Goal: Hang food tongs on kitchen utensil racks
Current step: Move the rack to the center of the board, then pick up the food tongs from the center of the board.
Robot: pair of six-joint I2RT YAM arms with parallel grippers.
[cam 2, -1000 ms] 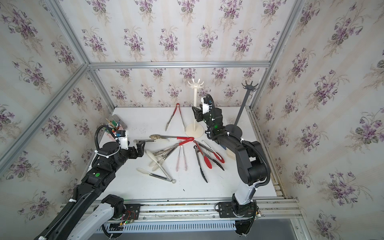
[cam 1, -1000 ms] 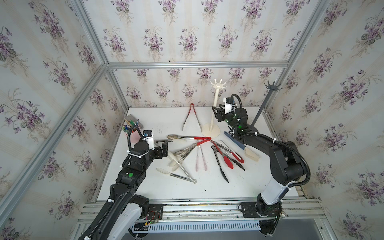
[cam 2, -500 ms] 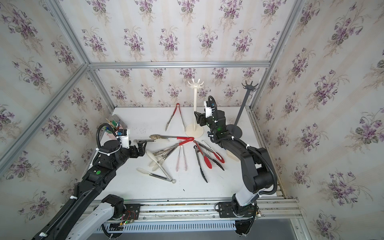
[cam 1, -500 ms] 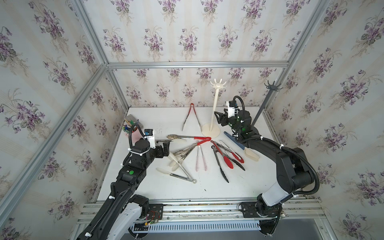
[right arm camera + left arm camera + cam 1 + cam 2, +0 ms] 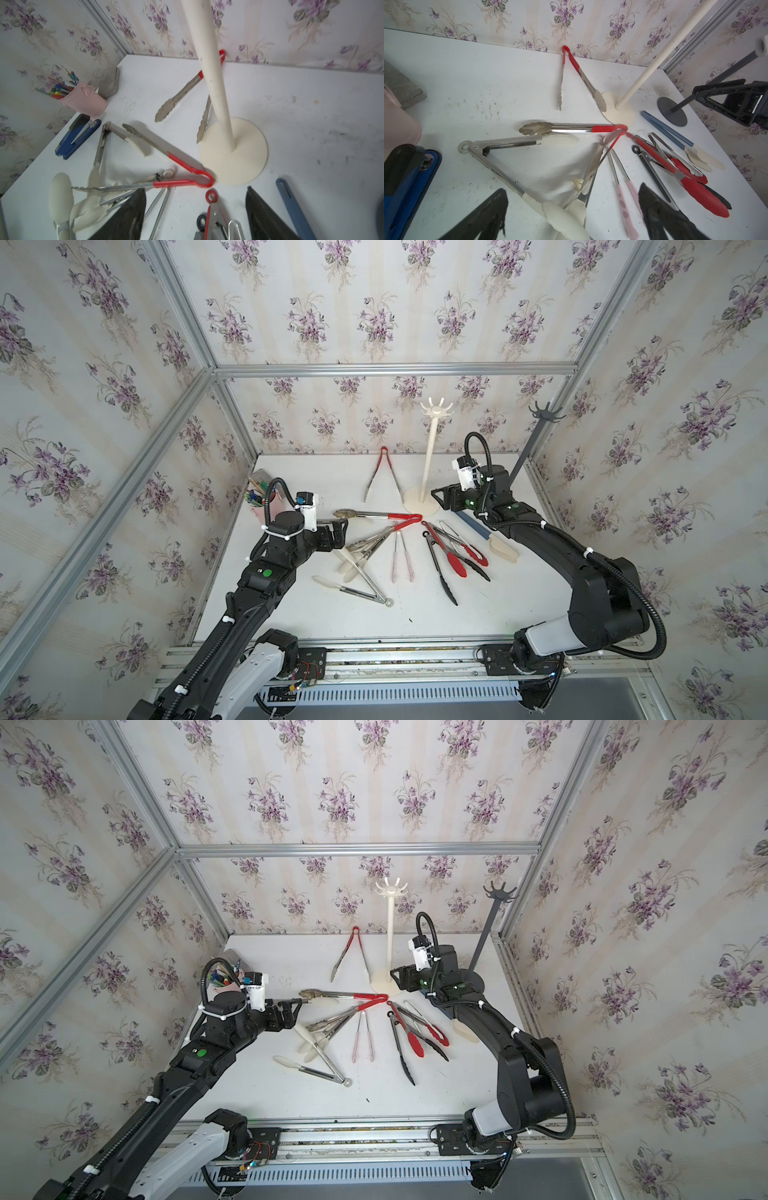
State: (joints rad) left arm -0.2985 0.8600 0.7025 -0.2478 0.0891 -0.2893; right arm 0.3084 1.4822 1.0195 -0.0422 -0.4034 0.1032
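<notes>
Plainly, in both top views the food tongs (image 5: 399,516) lie loose across the middle of the bench (image 5: 415,626). None is hung, and one red pair (image 5: 382,450) sits apart toward 12 o'clock by the back wall. The cream rack (image 5: 430,464) stands near 12 o'clock and the dark grey rack (image 5: 524,452) near 2 o'clock, both with bare hooks. The left pincer (image 5: 341,531) hovers at 9 o'clock of the pile, spread wide and empty. The right pincer (image 5: 399,979) is just beside the cream rack's base, parted and holding nothing.

From the left wrist, wide-apart fingers (image 5: 488,216) flank cream-tipped tongs (image 5: 564,216) with nothing clamped. Such tongs look light, stiff and springy (the steel arms probably slick). A hold on both arms near the hinge seems best, leaving the ring free for a hook.

From the right wrist, fingers (image 5: 268,218) stand apart over red-handled tongs (image 5: 182,184). The white bench is scuffed and crowded, and flowered walls close in on three sides, so a tall rack might tip.
</notes>
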